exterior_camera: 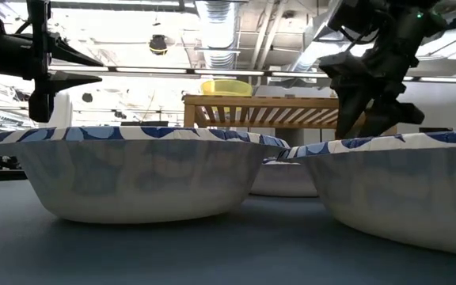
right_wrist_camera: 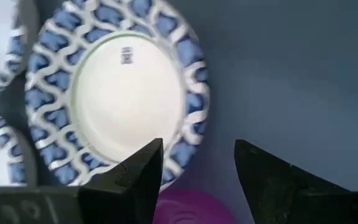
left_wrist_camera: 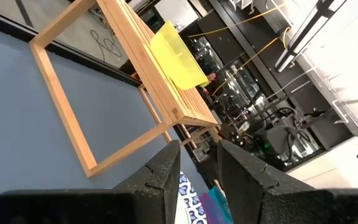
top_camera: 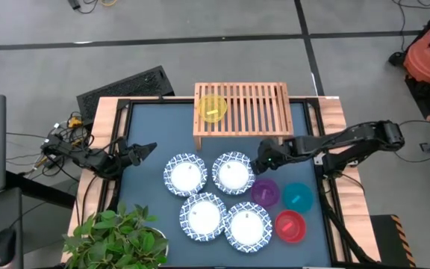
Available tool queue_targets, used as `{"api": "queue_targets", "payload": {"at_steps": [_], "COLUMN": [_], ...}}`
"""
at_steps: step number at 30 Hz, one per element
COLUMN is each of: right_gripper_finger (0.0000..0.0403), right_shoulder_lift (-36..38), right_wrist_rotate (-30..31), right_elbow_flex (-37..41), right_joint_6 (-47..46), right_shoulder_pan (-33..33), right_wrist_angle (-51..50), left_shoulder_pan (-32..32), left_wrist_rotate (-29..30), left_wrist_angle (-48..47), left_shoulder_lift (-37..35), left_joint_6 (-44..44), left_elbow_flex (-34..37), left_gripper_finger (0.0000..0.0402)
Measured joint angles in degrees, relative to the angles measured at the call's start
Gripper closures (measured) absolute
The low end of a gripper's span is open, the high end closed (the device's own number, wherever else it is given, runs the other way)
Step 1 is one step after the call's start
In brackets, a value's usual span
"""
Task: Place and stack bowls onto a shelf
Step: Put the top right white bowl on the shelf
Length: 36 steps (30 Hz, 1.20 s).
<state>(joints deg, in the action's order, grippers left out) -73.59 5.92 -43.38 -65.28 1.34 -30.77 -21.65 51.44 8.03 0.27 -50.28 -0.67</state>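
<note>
Grey floor and trailing cables are surrounding a dark blue worktop (top_camera: 148, 224), with a shelf (top_camera: 252, 112) standing at its far edge and a plant (top_camera: 114, 239) sitting at the near left corner.

Only 1 of the 8 bowls is sitting on the shelf: the yellow bowl (top_camera: 213, 107), at the shelf's left end. The other 7 are lying on the worktop. 4 patterned bowls are clustering in the middle: far-left bowl (top_camera: 185, 175), far-right bowl (top_camera: 234, 172), near-left bowl (top_camera: 203, 217) and near-right bowl (top_camera: 248, 226). To their right, the purple bowl (top_camera: 265, 192), teal bowl (top_camera: 298, 197) and red bowl (top_camera: 290, 226) are sitting close together. None of them are stacked.

The right gripper (top_camera: 260, 161) is hanging above the worktop just right of the far-right bowl and just beyond the purple bowl. Its fingers (right_wrist_camera: 129, 177) are spread apart and holding nothing, with that patterned bowl's rim and the purple bowl showing past them. It seems to be lining up for the 2nd pick, though which of the 2 bowls it is aiming at I cannot tell.

The left gripper (top_camera: 146, 151) is waiting at the worktop's left side, fingers nearly together with only a narrow gap, gripping nothing.

So the task is barely begun: 7 bowls left to move.
</note>
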Motion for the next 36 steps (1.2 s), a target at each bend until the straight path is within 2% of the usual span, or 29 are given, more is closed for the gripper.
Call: {"api": "queue_targets", "payload": {"at_steps": [10,16,20,28,33,36], "right_gripper_finger": [0.0177,0.0185,0.0233,0.0377,0.0382,0.0378], "right_shoulder_lift": [-9.4,-11.9,-11.9,-9.7,-5.5,-2.6], "right_wrist_rotate": [-0.1,-1.6,-1.6,-1.8,-1.5,-3.6], "right_elbow_flex": [0.0,0.0,0.0,-0.1,0.0,0.0], "right_joint_6": [2.2,2.1,1.2,1.2,0.8,0.7], "right_shoulder_pan": [1.4,1.2,1.2,0.8,-0.2,-1.3], "right_wrist_angle": [5.1,7.3,6.9,7.1,6.7,6.8], "left_shoulder_pan": [0.0,0.0,0.0,0.0,0.0,0.0], "left_wrist_rotate": [0.1,0.0,0.0,0.0,0.0,0.1], "left_wrist_angle": [-0.2,-0.1,-0.1,-0.3,-0.8,-0.8], "left_shoulder_lift": [0.0,0.0,0.0,0.0,0.0,0.0], "left_joint_6": [-0.3,-0.5,-0.6,-0.6,-0.6,-0.6], "left_elbow_flex": [0.0,0.0,0.0,0.0,0.0,0.0], "left_gripper_finger": [0.0308,0.0308,0.0308,0.0308,0.0308,0.0308]}}
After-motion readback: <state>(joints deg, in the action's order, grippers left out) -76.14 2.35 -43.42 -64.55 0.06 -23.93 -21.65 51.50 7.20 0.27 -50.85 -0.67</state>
